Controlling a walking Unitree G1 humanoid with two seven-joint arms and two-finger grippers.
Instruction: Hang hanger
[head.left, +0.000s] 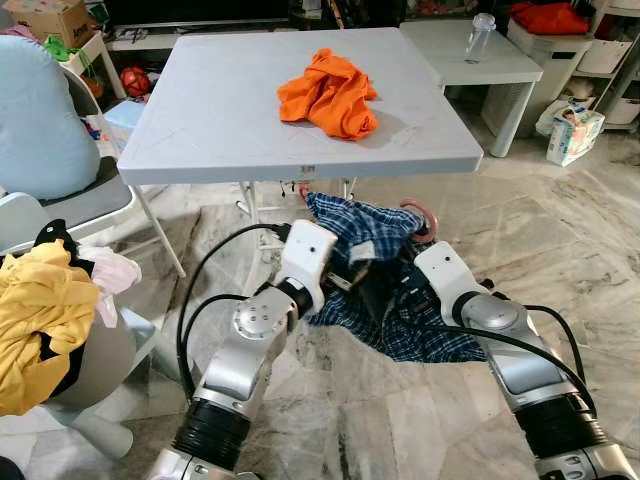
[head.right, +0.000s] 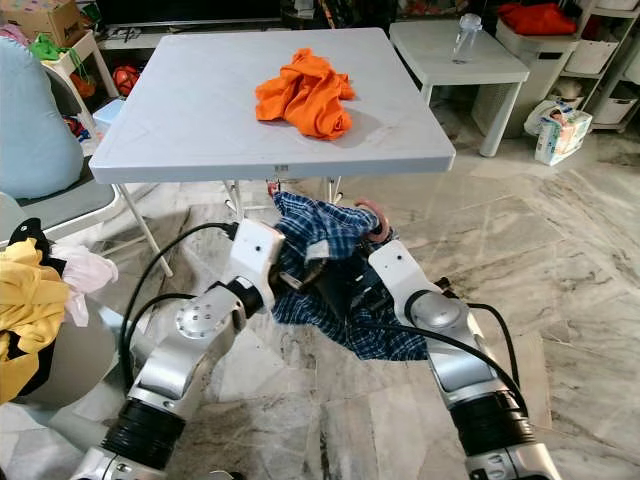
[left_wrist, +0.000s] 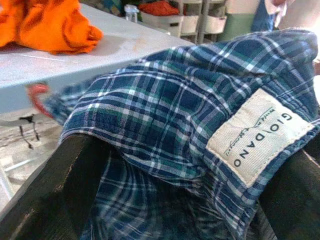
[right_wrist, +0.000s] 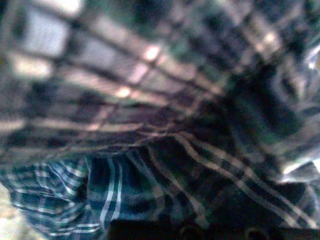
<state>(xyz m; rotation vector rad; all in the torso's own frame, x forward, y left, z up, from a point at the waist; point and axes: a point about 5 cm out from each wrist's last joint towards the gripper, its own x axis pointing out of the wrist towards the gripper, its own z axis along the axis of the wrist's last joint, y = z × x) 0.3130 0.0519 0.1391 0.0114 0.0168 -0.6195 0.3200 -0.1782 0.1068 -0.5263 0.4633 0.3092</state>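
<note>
I hold a blue plaid shirt (head.left: 385, 262) at about table height over the marble floor, just in front of the grey folding table (head.left: 220, 120). A pink-red hanger sits inside it: its hook (head.left: 425, 218) pokes out at the right and one end (head.left: 303, 190) at the left. My left gripper (left_wrist: 170, 200) is at the collar, its black fingers (left_wrist: 55, 190) spread wide with the labelled collar band (left_wrist: 255, 135) draped across them. My right gripper (head.left: 430, 282) is buried in the cloth from the right side, and its wrist view shows blurred plaid (right_wrist: 160, 125).
An orange garment (head.left: 330, 92) lies on the table. To the right of it stands a white side table (head.left: 470, 60) with a clear bottle (head.left: 480, 37). To my left are a chair with a pale blue cushion (head.left: 35, 120) and a yellow garment (head.left: 35, 320). A bag (head.left: 573, 133) stands far right.
</note>
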